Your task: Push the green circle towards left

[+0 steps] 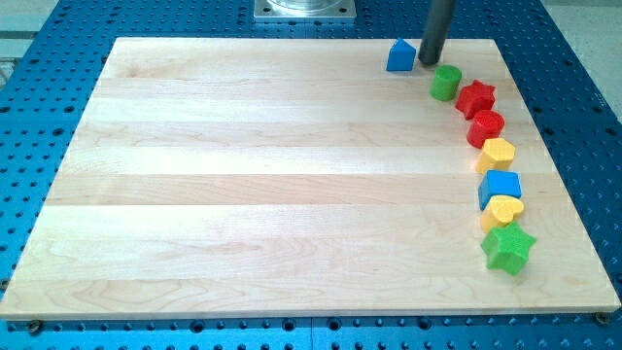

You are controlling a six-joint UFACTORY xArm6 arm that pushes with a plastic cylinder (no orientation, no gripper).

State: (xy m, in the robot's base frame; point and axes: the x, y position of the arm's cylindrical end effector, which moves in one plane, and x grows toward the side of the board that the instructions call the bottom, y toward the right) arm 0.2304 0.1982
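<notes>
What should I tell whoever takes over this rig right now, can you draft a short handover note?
Handover note:
My tip is down on the board near the view's top right, just right of the blue house-shaped block and just above-left of the green circle.
The green circle sits at the top of a curved line of blocks along the view's right side, next to the red star.
Done: nothing visible yet; the circle is in line with the others.
Left: bring my tip round to the circle's right side and push it towards the view's left.
</notes>
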